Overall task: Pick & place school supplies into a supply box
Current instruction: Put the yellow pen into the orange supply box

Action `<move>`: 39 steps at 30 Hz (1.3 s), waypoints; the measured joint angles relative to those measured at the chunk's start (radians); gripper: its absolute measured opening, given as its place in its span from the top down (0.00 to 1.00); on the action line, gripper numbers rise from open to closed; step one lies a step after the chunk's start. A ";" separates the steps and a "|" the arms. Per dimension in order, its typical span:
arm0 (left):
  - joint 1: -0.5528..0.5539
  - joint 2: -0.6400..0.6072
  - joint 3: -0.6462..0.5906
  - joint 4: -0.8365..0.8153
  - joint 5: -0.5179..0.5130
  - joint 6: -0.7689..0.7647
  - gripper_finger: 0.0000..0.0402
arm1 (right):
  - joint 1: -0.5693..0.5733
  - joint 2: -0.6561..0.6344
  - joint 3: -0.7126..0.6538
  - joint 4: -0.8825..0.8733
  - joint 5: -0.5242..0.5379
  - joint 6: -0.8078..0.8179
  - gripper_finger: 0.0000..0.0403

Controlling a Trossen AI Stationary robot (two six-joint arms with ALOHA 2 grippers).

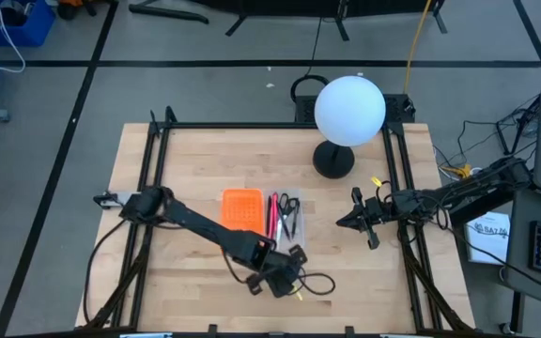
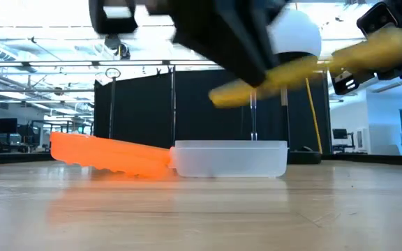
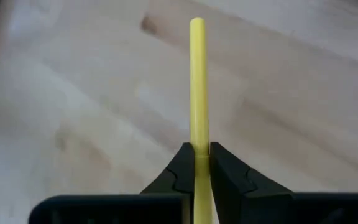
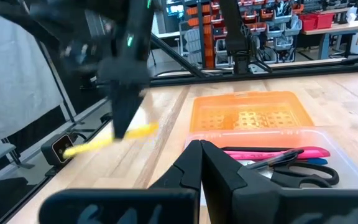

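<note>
A yellow pencil (image 3: 197, 81) hangs in the air near the table's near edge, with my left gripper (image 3: 202, 154) shut on it. The low view shows the pencil (image 2: 292, 70) tilted, well above the wood. The supply box (image 1: 286, 218), a clear tray, stands at the table's middle beside an orange panel (image 1: 242, 208). It holds a pink pen (image 4: 272, 152), dark pens and black-handled scissors (image 4: 303, 175). My right gripper (image 4: 201, 149) waits shut at the table's right, pointing level toward the box. My left gripper pinches the yellow pencil's shaft (image 3: 198, 140) between its two fingers, partway along its length. The fingers come slanting down from above and lie across the pencil. The pencil is lifted clear of the table, tilted, one end (image 2: 218, 97) lower than the other.
A white globe lamp (image 1: 349, 111) on a black base (image 1: 333, 160) stands at the table's far side. A dark cable (image 1: 319, 283) loops in the air beside my left gripper. Black frame rails (image 1: 148, 169) run along the table's left and right sides.
</note>
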 joint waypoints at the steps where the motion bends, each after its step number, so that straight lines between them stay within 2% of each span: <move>1: 0.006 -0.021 0.001 -0.028 -0.010 0.000 0.92 | 0.000 0.000 0.000 0.000 0.000 0.000 1.00; 4: 0.038 -0.070 -0.002 -0.106 -0.025 0.039 0.93 | 0.000 0.001 0.000 0.001 0.000 0.000 1.00; 8: 0.099 -0.129 0.000 -0.176 -0.059 0.209 1.00 | 0.000 0.002 0.000 0.003 0.000 0.000 1.00; 11: 0.152 -0.129 0.000 -0.213 -0.092 0.319 1.00 | 0.000 0.002 0.000 0.001 0.000 0.000 1.00; 14: 0.202 -0.128 -0.001 -0.238 -0.085 0.346 1.00 | 0.000 0.002 0.000 -0.001 0.000 0.000 1.00; 19: 0.225 -0.130 -0.001 -0.264 -0.062 0.280 1.00 | 0.000 0.003 0.000 -0.023 0.000 -0.001 1.00; 24: 0.202 -0.135 0.000 -0.195 -0.018 0.007 0.95 | 0.000 0.003 0.000 -0.058 0.000 -0.007 1.00; 29: 0.211 -0.193 -0.007 -0.373 0.152 -0.026 0.99 | 0.000 0.004 0.000 -0.060 0.000 -0.007 1.00; 31: 0.238 -0.257 -0.051 -0.346 0.209 -0.056 0.99 | 0.000 0.003 0.000 -0.062 0.001 -0.007 1.00; 33: 0.270 -0.358 -0.144 -0.259 0.214 -0.061 0.99 | 0.000 0.006 0.000 -0.064 0.002 -0.007 1.00; 35: 0.298 -0.479 -0.271 -0.121 0.213 -0.062 0.99 | 0.000 0.008 0.000 -0.075 0.017 -0.013 1.00; 39: 0.355 -0.738 -0.593 0.220 0.285 -0.081 1.00 | -0.001 0.009 0.000 -0.072 0.026 -0.055 1.00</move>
